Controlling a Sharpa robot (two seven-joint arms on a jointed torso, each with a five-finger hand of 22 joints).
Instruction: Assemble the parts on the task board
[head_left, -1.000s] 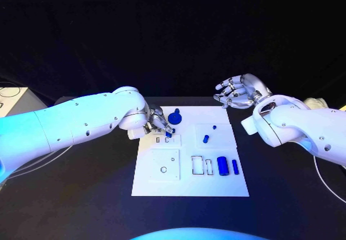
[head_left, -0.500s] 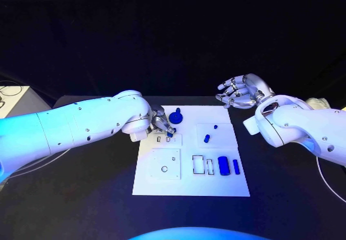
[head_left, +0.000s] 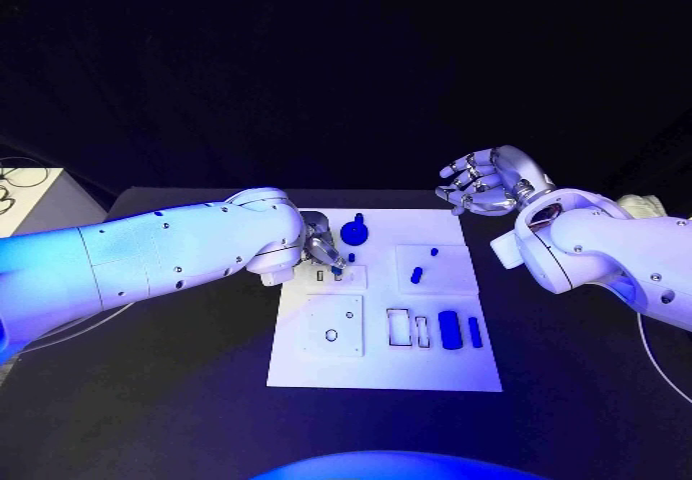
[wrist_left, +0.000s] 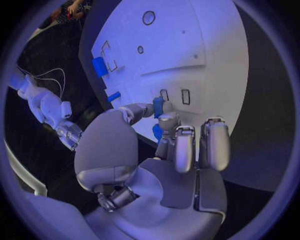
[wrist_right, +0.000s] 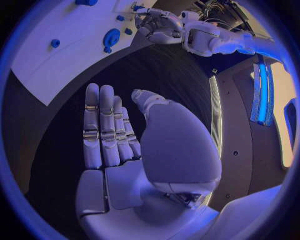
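Your left hand (head_left: 320, 252) sits low over the far left part of the task board (head_left: 384, 375), its fingertips (wrist_left: 159, 106) pinching a small blue part (wrist_left: 158, 106) right above the two little rectangular slots (wrist_left: 174, 95) near the board's left edge (the wrist view shows the piece clamped between thumb and a finger, the other fingers straight beside it). Whether the part already touches the board, you cannot tell. Against the picture a second ago, the hand has crept slightly down toward the slots and the left arm covers a little more of the board's left margin; the pinch itself looks unchanged.

Your right hand (head_left: 488, 181) hangs above the black table (head_left: 173, 400) just past the board's far right corner, holding nothing, fingers loosely apart and lightly curled. It has barely shifted since the earlier frames.

Out from the left hand, a round blue part (head_left: 355, 233) lies near the board's far edge, just beside the fingertips. Two small blue parts (head_left: 418, 273) rest on the raised square panel toward the right. Nearer you, a thick blue cylinder (head_left: 449, 329) and a thin blue bar (head_left: 473, 332) lie side by side, next to two rectangular outlines (head_left: 397, 326). None of these have moved.
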